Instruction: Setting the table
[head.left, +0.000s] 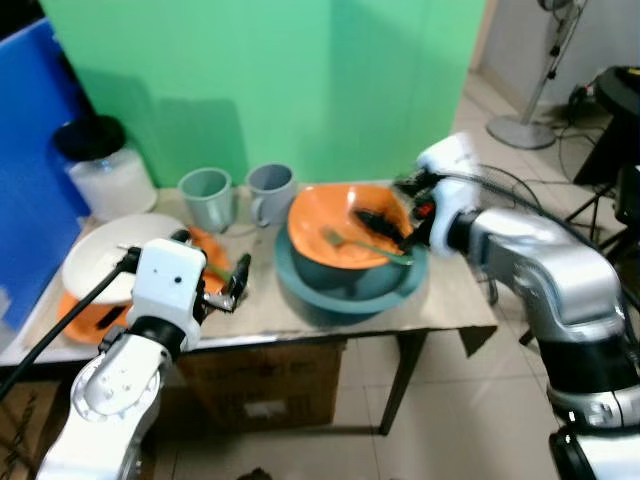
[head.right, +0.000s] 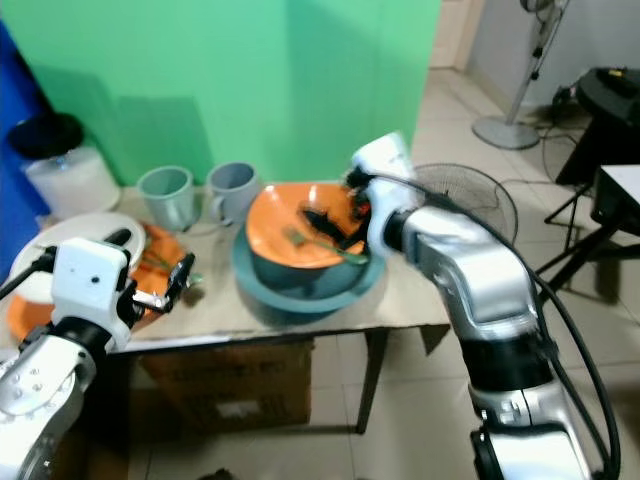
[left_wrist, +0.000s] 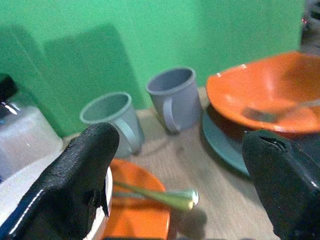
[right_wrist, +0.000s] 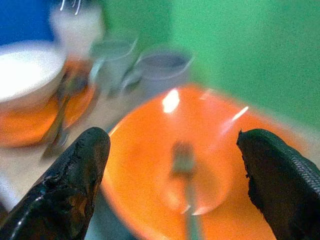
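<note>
An orange bowl (head.left: 335, 225) lies tilted inside a teal bowl (head.left: 345, 290) at the middle of the table. A green fork (head.left: 358, 245) rests in the orange bowl. My right gripper (head.left: 385, 228) reaches into that bowl from the right and stands open just above the fork (right_wrist: 184, 162). My left gripper (head.left: 212, 258) hovers open over the table's left front, above a large orange plate (left_wrist: 137, 217) that carries green-handled cutlery. Two grey-blue mugs (head.left: 207, 198) (head.left: 270, 192) stand behind the plate, against the green wall.
A white bowl (head.left: 105, 262) sits on the same orange plate (head.left: 80, 318) at the far left. Behind it stands a jar with a black lid (head.left: 100, 165), and a blue board (head.left: 30, 180) lines the left side. On the floor at the right are a fan (head.left: 530, 100) and cables.
</note>
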